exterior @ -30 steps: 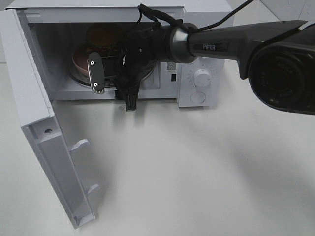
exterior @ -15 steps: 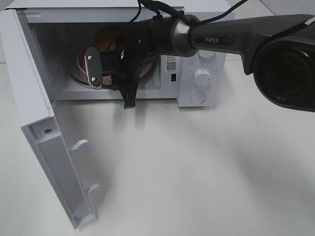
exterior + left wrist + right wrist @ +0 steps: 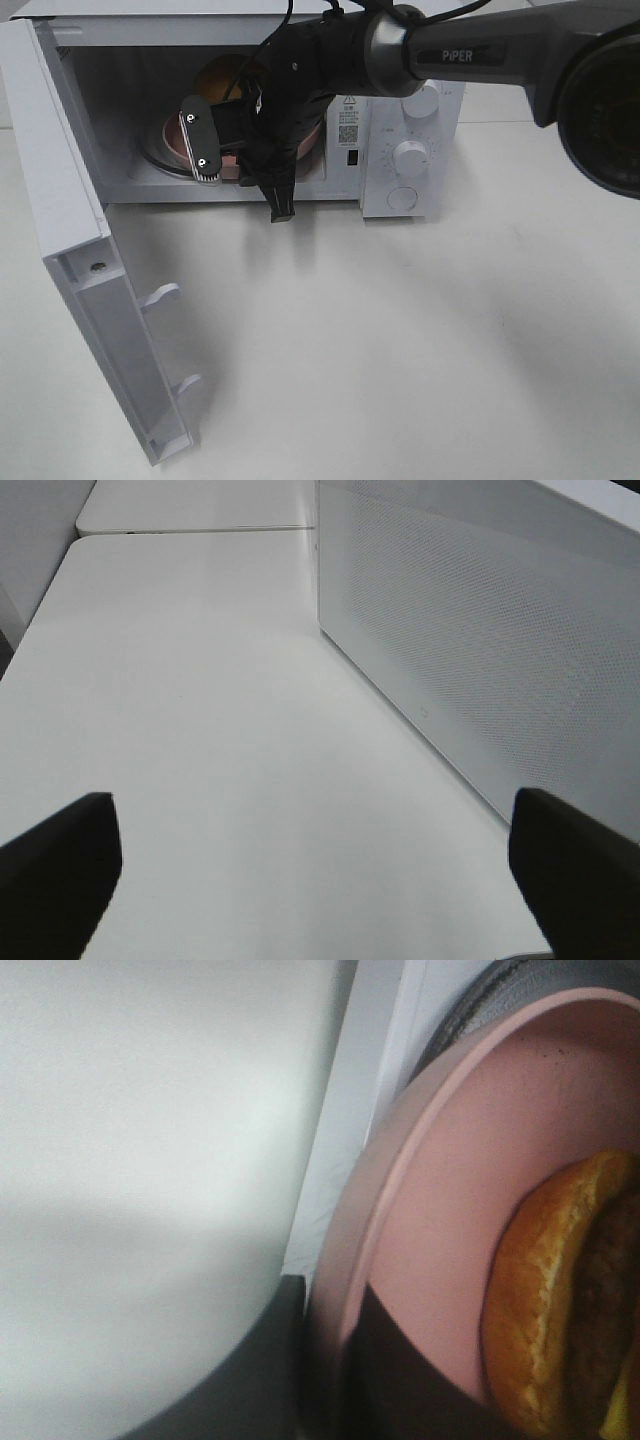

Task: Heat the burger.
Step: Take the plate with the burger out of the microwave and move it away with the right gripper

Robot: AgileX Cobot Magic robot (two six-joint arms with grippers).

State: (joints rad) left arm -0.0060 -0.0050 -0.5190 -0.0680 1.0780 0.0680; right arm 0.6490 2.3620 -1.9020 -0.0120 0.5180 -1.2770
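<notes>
The burger (image 3: 216, 76) lies on a pink plate (image 3: 168, 140) inside the open microwave (image 3: 410, 190). My right gripper (image 3: 237, 172) reaches in through the doorway and is shut on the plate's front rim. In the right wrist view the plate (image 3: 440, 1190) fills the right half of the picture with the burger's bun (image 3: 555, 1290) on it, and the rim runs between the dark fingers of the right gripper (image 3: 325, 1380). My left gripper (image 3: 320, 880) stands open over the bare table beside the microwave's perforated outer wall (image 3: 470, 630), holding nothing.
The microwave door (image 3: 90, 290) hangs open to the left and juts out over the table. Two dials (image 3: 409, 158) sit on the control panel right of the cavity. A grey turntable (image 3: 520, 980) lies under the plate.
The right arm has lifted a little and swung its wrist rightward inside the doorway. More of the burger shows behind it now. The door has not moved.
</notes>
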